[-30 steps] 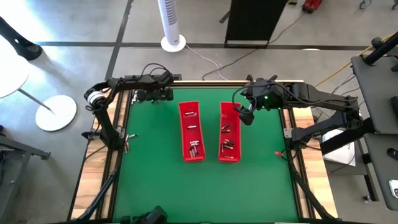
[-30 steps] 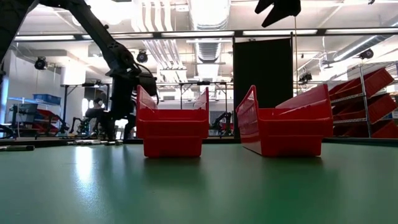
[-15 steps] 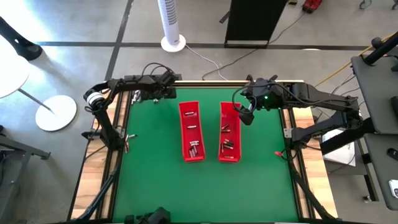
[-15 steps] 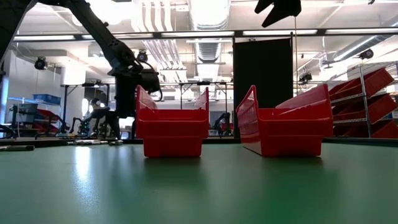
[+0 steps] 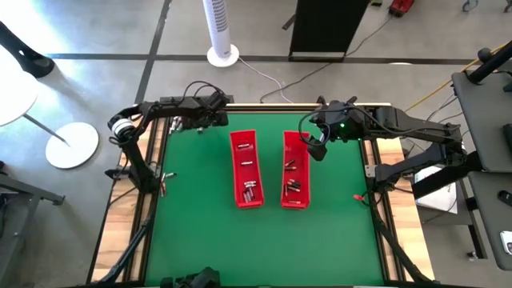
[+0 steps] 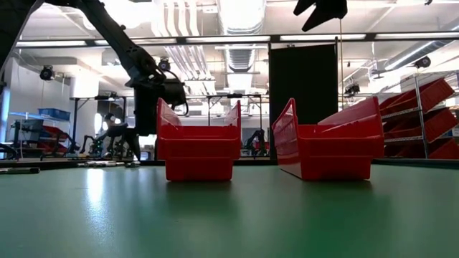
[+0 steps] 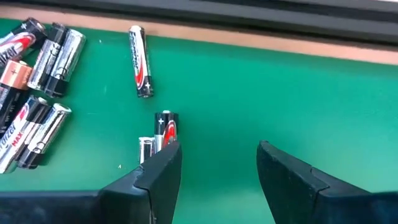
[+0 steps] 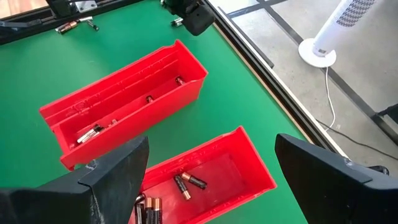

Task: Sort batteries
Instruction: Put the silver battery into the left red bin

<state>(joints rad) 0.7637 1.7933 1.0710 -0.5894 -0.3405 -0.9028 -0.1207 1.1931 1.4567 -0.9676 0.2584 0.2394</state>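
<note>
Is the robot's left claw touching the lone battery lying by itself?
Apart. The left wrist view shows green mat between the open left gripper and lone battery.

Two long red plastic trays [image 5: 246, 170] [image 5: 294, 170] stand mid-table with a narrow lane between; bare green felt mat [image 5: 264, 240] lies wide open around them.

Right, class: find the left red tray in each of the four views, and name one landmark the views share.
High view: left red tray, centre-left on the green mat.
Low view: the left-hand tray.
Left wrist view: not in it.
Right wrist view: the farther tray.
Shared landmark: the green mat.
</note>
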